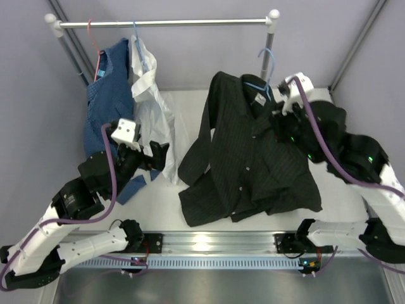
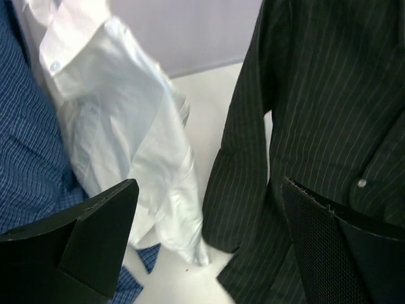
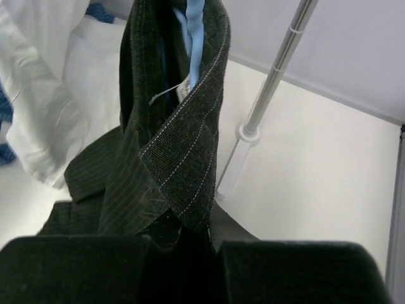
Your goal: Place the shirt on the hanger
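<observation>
The black pinstriped shirt (image 1: 253, 164) hangs by its collar at the right, and its lower half spreads over the white table (image 1: 190, 104). The light-blue hanger (image 1: 269, 63) sticks its hook up out of the collar, below the rail. In the right wrist view the hanger (image 3: 193, 38) runs inside the folded collar of the shirt (image 3: 183, 145). My right gripper (image 1: 283, 107) (image 3: 199, 244) is shut on the collar's lower end. My left gripper (image 1: 159, 155) (image 2: 212, 247) stands open with nothing between its fingers (image 2: 95, 234), just left of the shirt's (image 2: 316, 114) hanging sleeve.
A clothes rail (image 1: 171, 23) spans the back, with its right post (image 3: 278, 69) beside the collar. On it hang a blue patterned garment (image 1: 107, 107) (image 2: 25, 145) on an orange-red hanger (image 1: 95, 44) and a white shirt (image 1: 149, 101) (image 2: 120, 126), close to my left gripper.
</observation>
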`<state>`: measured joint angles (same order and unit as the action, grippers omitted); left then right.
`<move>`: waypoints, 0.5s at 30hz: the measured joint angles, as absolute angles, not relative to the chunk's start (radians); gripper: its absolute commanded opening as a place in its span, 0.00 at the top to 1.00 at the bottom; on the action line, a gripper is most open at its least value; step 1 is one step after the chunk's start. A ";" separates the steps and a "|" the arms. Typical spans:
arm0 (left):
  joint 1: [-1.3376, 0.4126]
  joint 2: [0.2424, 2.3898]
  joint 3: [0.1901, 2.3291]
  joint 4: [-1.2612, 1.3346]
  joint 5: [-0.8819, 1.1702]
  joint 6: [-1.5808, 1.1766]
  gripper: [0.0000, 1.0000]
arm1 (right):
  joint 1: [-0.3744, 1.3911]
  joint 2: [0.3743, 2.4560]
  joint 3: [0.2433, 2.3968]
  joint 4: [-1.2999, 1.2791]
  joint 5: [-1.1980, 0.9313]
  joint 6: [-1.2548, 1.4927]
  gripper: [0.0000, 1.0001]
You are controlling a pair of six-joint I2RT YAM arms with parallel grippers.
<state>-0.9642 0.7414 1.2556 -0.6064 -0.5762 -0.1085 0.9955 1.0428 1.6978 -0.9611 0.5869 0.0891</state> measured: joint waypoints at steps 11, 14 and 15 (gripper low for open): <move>-0.889 0.432 0.893 -0.529 -0.437 -0.041 0.02 | 0.718 1.575 2.106 -0.896 0.403 0.159 1.00; -0.778 0.432 0.883 -0.496 -0.332 -0.047 0.02 | 0.699 1.707 2.270 -0.891 0.408 0.194 1.00; -0.736 0.432 0.879 -0.489 -0.299 -0.051 0.02 | 0.695 1.734 2.304 -0.881 0.411 0.203 1.00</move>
<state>-0.7361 0.4320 0.8787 -0.4892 -0.2989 -0.0505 0.6949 1.7344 2.3039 -0.8806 0.4110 0.2028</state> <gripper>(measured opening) 0.980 0.023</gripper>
